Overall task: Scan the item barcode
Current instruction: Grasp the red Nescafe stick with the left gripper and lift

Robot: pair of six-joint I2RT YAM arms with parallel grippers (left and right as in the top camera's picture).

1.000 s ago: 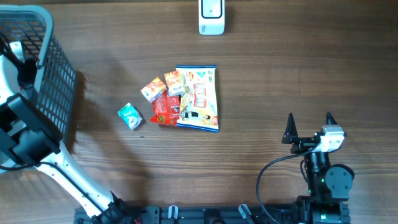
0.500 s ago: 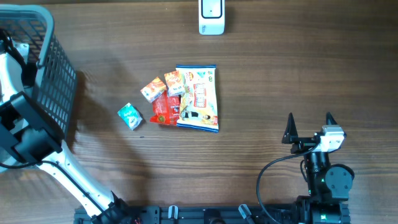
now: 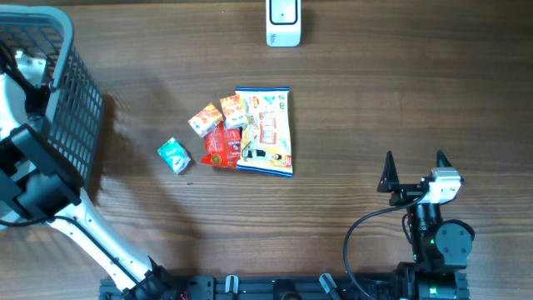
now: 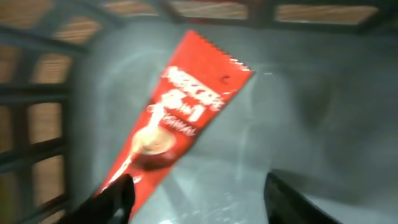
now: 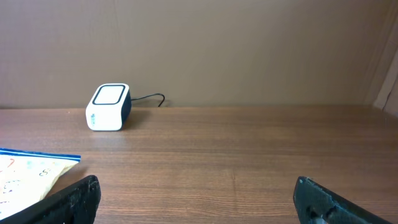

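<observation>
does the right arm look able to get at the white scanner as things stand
Probably yes: the right gripper stands open and only bare table lies between it and the white scanner; the snack bag sits off to one side. Whether the arm stretches that far is unclear.

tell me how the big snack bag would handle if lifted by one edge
The snack bag lies flat and thin, so it is probably light and floppy, likely drooping from an edge grip. It looks like printed plastic film, so it may slip. A red packet and a small box sit against its left edge, so pushing it could shift them.
</observation>
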